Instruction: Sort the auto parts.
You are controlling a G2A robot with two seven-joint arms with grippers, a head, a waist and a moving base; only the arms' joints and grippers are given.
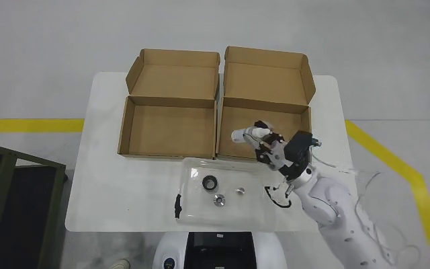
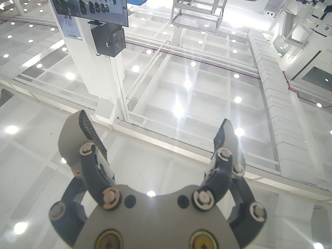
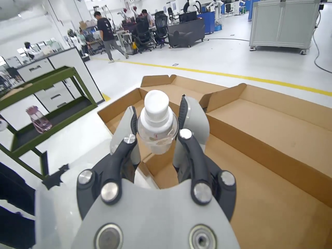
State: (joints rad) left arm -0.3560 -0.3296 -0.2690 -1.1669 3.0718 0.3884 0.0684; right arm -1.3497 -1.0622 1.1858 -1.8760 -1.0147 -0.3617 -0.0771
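My right gripper point(image 1: 261, 140) point(image 3: 157, 117) is shut on a small clear bottle with a white cap point(image 3: 156, 119) point(image 1: 243, 134), held above the right cardboard box point(image 1: 295, 121) point(image 3: 272, 141) near its front wall. A second open box point(image 1: 168, 128) stands to the left. A clear tray point(image 1: 191, 208) near the table's front holds a black ring point(image 1: 210, 182), a metal round part point(image 1: 219, 200) and a small metal piece point(image 1: 240, 191). My left gripper point(image 2: 155, 130) points up at the ceiling, open and empty.
Both boxes have their lids folded back toward the far edge of the white table point(image 1: 101, 175). A black clip point(image 1: 179, 204) sits at the tray's left end, and a black cable hangs from my right arm at its right. A green shelf point(image 3: 46, 99) stands off the table's left side.
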